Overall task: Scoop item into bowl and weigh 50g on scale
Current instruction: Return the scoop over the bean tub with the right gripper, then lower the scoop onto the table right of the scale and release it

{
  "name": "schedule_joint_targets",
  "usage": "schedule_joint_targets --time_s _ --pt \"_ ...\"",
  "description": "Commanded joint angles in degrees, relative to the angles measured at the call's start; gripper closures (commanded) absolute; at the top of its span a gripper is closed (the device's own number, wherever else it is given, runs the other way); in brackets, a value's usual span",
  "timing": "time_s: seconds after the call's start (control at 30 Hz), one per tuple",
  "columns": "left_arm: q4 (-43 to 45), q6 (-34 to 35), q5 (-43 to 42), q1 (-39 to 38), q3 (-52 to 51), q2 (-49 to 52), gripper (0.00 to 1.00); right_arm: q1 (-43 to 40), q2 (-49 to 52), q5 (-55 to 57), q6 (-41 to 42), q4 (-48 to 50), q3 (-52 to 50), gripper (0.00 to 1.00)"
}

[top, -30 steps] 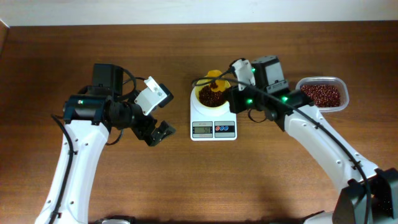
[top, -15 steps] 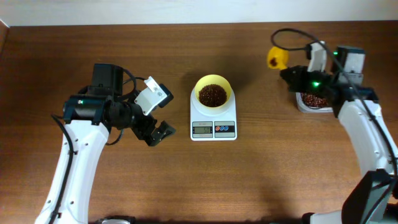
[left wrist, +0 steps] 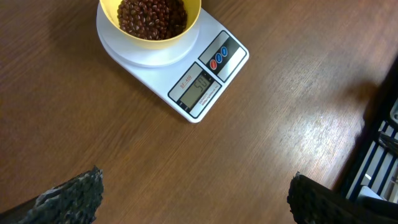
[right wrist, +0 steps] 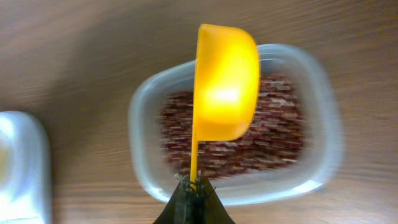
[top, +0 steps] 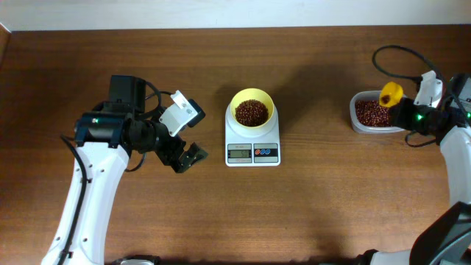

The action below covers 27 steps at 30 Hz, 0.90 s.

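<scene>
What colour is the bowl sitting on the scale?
Pale yellow; the bowl shows best in the left wrist view, sitting on the white scale.

brown wood-grain table (top: 235, 213) across nearly the whole overhead view, evenly lit, with soft shadows on the boards. past the table's far edge, a narrow pale strip (top: 235, 13), flat and featureless. off the table's edge in the left wrist view, a dark frame (left wrist: 379, 143) with pale bars.

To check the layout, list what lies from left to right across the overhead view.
The left gripper → scale → tub of beans → right gripper.
</scene>
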<state>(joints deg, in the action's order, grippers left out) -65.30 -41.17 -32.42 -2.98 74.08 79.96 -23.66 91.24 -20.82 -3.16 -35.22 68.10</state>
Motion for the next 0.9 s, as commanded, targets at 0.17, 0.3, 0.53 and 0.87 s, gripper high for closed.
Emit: schedule_joint_targets --time_s 0.17,0.3,0.53,0.87 --pt "0.07 -1.14 -0.81 0.04 0.07 0.07 0.01 0.26 -10.43 19.04 -1.18 -3.21 0.39 0.96" --pt "0.07 -1.14 -0.81 0.04 0.07 0.07 0.01 4.02 -10.25 20.13 -2.75 -6.05 0.37 0.96" --pt "0.07 -1.14 -0.81 0.04 0.07 0.07 0.01 7.96 -9.42 28.83 -2.78 -6.99 0.22 0.96" --pt "0.07 -1.14 -0.81 0.04 0.07 0.07 0.01 7.89 -9.55 -16.04 -2.75 -35.85 -0.94 0.96"
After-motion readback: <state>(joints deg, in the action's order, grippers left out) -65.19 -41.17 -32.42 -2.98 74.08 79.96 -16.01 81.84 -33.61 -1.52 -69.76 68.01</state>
